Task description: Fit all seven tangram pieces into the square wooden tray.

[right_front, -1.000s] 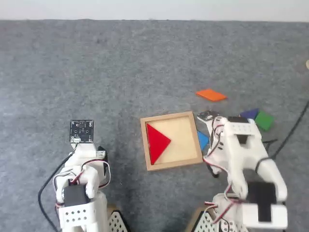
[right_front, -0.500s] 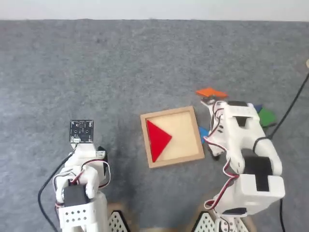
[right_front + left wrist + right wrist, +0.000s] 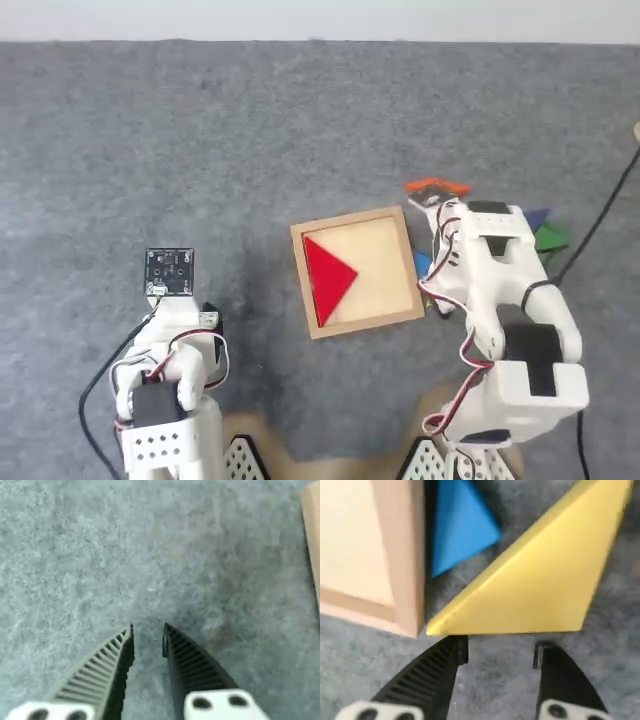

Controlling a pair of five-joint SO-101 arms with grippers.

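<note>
High view: the wooden tray (image 3: 348, 223) is seen mid-tabletop with a red triangle (image 3: 327, 278) laid inside; the right arm is placed just beside its right edge.
Left wrist view: the left pincer (image 3: 148, 635) is set narrow and empty over bare tabletop.
Right wrist view: a snag is judged likely, since the yellow triangle (image 3: 540, 575) has one tip at the tray corner; the right pincer (image 3: 500, 653) is spread wide, empty, just short of its nearest edge.

We find bare carpet (image 3: 200, 150) left and far of the tray (image 3: 348, 227); a blue triangle (image 3: 455, 525) and a yellow triangle (image 3: 540, 580) crowd its right wall.
</note>
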